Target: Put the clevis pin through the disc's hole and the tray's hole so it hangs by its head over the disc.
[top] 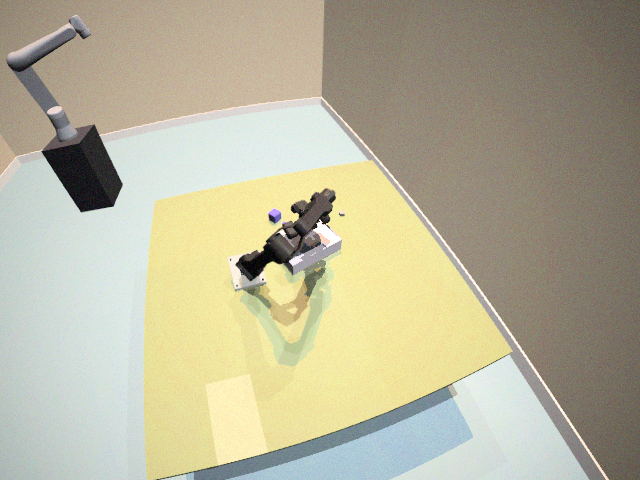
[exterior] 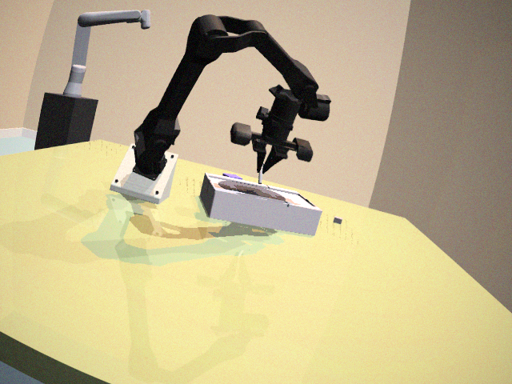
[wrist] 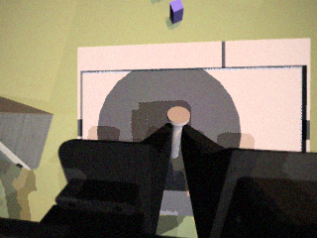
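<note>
My gripper (exterior: 261, 171) (wrist: 176, 128) is shut on the steel pin (exterior: 260, 178) (wrist: 175, 140), above the tray. In the wrist view the pin's round head shows at the fingertips and its shank runs toward the image bottom between the fingers; I cannot tell for sure which end is down. The pin's lower end appears just above the disc, and any contact is unclear. The aluminium disc (exterior: 270, 196) (wrist: 223, 111) lies flat inside the rimmed tray (top: 316, 257) (exterior: 264, 219) (wrist: 149, 59). The disc's hole and the tray's hole are not discernible.
A purple cube (top: 274, 215) stands behind the tray, with a smaller purple block (wrist: 176, 11) nearer it. A tiny block (top: 341, 213) (exterior: 338, 220) lies beyond the tray's far end. My white base plate (top: 234, 279) (exterior: 136, 191) is beside the tray. A grey arm (top: 43, 49) (exterior: 109, 18) stands in the background.
</note>
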{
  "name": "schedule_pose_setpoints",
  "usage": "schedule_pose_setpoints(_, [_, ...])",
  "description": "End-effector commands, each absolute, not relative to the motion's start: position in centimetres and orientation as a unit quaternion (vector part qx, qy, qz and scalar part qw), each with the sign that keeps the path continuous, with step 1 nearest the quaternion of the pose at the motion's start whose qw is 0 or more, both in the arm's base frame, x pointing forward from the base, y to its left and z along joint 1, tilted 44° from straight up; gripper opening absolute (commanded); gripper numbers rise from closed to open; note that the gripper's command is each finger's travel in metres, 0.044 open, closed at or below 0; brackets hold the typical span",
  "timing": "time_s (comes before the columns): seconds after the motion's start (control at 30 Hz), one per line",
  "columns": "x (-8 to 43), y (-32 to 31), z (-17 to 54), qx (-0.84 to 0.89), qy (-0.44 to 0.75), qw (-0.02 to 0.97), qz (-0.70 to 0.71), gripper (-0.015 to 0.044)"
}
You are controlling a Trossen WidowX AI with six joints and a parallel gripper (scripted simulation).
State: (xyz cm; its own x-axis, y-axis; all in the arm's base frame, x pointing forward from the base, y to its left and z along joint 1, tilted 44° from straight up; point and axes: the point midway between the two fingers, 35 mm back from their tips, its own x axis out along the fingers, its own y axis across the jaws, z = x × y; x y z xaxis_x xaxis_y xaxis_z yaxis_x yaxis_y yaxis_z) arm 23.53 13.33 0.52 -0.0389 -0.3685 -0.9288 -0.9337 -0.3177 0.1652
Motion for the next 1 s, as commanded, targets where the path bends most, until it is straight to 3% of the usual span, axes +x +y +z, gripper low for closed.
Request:
schedule_pose_setpoints(0.0, [23.6,13.1,0.8,-0.609,0.494,0.307,0.539,0.0])
schedule_pose_setpoints(0.97, [24.3,10.9,0.7,-0.419,0.377,0.444,0.697,0.0])
